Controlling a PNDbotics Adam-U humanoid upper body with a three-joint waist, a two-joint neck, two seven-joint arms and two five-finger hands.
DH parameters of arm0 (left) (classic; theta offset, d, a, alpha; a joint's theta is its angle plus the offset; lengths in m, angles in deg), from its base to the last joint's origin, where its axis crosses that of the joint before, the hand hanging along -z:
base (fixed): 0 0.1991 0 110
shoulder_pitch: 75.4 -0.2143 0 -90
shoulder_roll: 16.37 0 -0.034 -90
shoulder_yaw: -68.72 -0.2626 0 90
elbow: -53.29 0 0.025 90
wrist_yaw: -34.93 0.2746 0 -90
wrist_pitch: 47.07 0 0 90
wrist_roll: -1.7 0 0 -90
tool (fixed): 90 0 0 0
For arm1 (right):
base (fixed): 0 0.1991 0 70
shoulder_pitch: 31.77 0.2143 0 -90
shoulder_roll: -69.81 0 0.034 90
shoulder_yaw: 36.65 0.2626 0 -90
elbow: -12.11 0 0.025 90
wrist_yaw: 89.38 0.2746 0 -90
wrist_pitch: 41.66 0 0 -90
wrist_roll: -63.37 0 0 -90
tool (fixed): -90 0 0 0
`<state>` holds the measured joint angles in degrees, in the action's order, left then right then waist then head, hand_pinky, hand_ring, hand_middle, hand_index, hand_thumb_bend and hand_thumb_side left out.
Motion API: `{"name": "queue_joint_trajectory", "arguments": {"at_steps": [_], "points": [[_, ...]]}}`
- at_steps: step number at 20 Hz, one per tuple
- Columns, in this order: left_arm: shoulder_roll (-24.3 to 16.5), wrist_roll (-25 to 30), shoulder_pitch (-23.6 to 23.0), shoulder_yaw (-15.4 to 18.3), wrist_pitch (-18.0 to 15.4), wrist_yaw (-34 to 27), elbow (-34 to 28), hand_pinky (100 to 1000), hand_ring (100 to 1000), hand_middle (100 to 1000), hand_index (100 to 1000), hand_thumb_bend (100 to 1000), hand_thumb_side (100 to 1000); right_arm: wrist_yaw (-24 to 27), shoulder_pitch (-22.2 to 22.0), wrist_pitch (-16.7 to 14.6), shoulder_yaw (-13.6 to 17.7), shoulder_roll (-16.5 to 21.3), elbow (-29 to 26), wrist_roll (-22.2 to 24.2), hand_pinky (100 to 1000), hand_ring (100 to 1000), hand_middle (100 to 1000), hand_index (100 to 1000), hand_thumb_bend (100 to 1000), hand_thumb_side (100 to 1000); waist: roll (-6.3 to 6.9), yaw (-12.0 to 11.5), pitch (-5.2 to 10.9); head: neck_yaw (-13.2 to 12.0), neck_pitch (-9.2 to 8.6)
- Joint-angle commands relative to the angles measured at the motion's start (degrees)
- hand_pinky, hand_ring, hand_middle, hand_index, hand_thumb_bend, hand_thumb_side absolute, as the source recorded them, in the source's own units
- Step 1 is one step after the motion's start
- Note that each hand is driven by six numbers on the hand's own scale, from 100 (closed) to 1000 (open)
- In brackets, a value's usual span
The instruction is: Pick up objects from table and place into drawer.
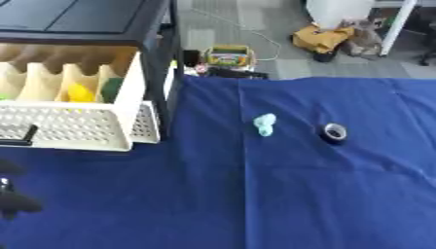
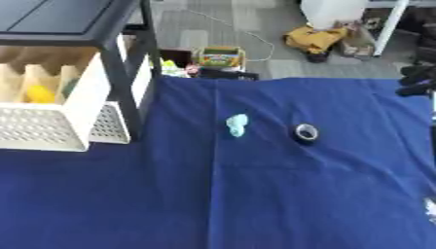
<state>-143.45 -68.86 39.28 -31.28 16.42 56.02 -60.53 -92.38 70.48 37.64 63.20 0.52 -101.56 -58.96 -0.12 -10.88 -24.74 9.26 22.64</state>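
With the left hand low at left, fingers unreadable, and the drawer open, the next pick seems due: the pale blue object or tape roll mid-table.

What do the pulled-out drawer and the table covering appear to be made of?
The drawer looks like matte cream-white plastic: its front is perforated in a regular grid. The table covering looks like blue woven cloth, matte, with straight fold creases and soft wrinkles.
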Motion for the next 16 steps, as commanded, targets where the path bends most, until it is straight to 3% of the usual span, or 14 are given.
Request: {"name": "queue_joint_trajectory", "arguments": {"at_steps": [1, 7, 16], "points": [[-2.87, 2.64, 0.06, 1.26, 1.04, 2.65, -0.78, 795, 457, 507, 803, 100, 881, -0.65, 0.03, -0.03, 0.76, 0.47, -0.92, -0.35, 546, 699, 488, 782, 100, 953, 0.15, 0.12, 1.06, -0.63, -0.26], [-2.28, 7.63, -0.74, 1.36, 5.78, 7.29, -0.78, 753, 460, 513, 850, 100, 934, -0.71, -0.09, -0.34, 0.90, -0.25, -0.92, -0.55, 546, 697, 482, 775, 100, 952, 0.23, 0.32, 1.00, -3.24, -0.67], [-1.70, 11.96, -0.26, 0.68, 10.58, 8.25, -0.78, 745, 488, 535, 899, 100, 970, -0.52, -0.12, -0.77, 1.19, -0.98, -0.92, -1.04, 546, 693, 477, 767, 100, 947, 0.17, 0.71, 0.90, -6.82, -1.25]]}}
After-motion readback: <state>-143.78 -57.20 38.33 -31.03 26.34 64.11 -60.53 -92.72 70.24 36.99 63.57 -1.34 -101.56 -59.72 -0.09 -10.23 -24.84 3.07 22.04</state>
